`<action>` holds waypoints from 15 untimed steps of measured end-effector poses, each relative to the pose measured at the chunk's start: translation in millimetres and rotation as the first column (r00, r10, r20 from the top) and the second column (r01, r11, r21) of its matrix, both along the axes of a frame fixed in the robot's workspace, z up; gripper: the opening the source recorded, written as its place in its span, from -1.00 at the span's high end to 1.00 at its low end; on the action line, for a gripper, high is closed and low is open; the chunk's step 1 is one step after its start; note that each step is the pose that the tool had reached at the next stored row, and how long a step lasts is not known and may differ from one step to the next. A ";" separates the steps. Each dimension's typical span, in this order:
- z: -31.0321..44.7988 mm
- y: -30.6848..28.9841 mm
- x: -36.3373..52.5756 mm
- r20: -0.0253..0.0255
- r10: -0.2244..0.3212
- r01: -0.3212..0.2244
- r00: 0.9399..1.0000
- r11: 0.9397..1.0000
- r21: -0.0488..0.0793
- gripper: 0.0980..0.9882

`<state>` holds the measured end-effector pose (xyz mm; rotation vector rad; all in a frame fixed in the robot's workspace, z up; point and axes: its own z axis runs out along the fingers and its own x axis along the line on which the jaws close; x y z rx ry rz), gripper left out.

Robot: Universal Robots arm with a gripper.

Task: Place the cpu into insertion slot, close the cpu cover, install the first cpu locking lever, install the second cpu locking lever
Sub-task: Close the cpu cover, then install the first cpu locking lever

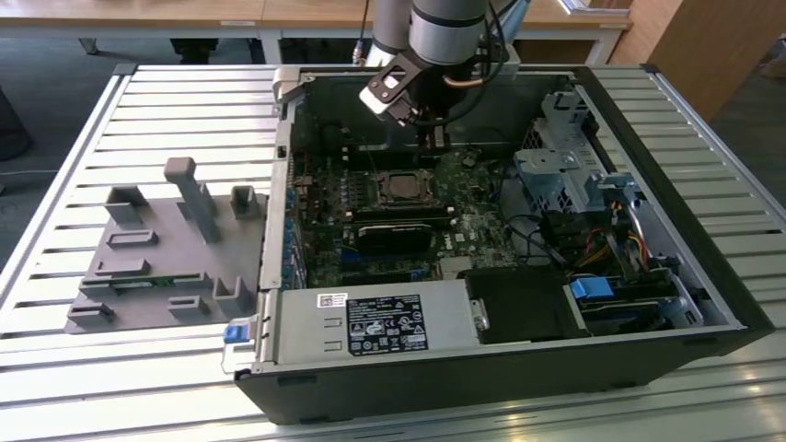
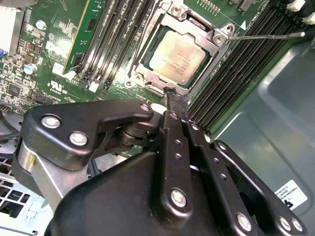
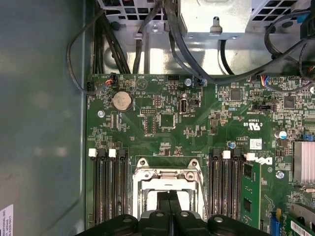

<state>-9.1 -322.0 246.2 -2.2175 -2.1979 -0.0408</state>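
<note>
Second wrist view: fingers [image 2: 172, 125] are pressed together, empty, by the cover [image 2: 197, 27], probably so the cpu [image 2: 179, 51] is clamped down.

1. This is looking like a robotics lab or test workshop: a robot arm [image 1: 443, 28] is reaching down over a slatted metal counter [image 1: 147, 101].
2. An opened computer case [image 1: 491, 378] is lying on it, its green motherboard [image 3: 197, 142] showing.
3. A grey fixture block [image 1: 160, 258] is sitting beside the case.
4. Wooden desks [image 1: 184, 9] are standing behind.
</note>
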 end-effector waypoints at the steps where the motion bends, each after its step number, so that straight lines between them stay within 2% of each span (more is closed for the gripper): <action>1: 0.0 0.0 -0.3 0.000 0.000 0.000 1.000 1.000 0.000 0.98; 11: 0.3 0.0 -1.3 0.000 0.000 0.000 1.000 1.000 0.000 0.98; 15: 4.9 0.0 -1.3 0.000 0.000 0.000 1.000 1.000 0.000 0.98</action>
